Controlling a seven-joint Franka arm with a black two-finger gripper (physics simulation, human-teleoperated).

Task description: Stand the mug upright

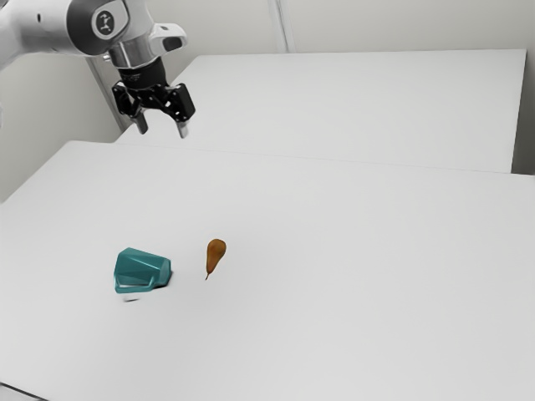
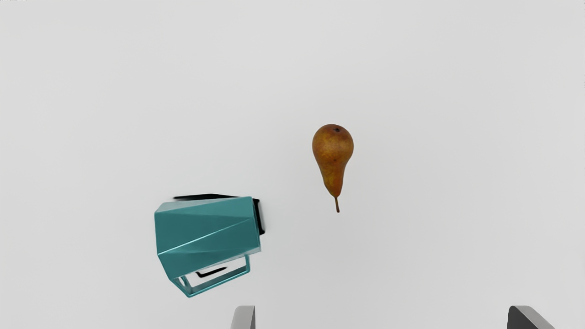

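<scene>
White table [image 1: 351, 276] beneath faceted teal mug [image 1: 140, 271], smooth brown pear [image 1: 216, 252].

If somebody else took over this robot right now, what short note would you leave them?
Hand: open, holding nothing, raised above the table.
Mug: teal, lying on its side on the table. The pear lies near it, not touching, toward the exterior view's right.
Done: nothing visible; the mug is not upright.
Left: lower the hand, grip the mug, turn it upright, let go.
</scene>
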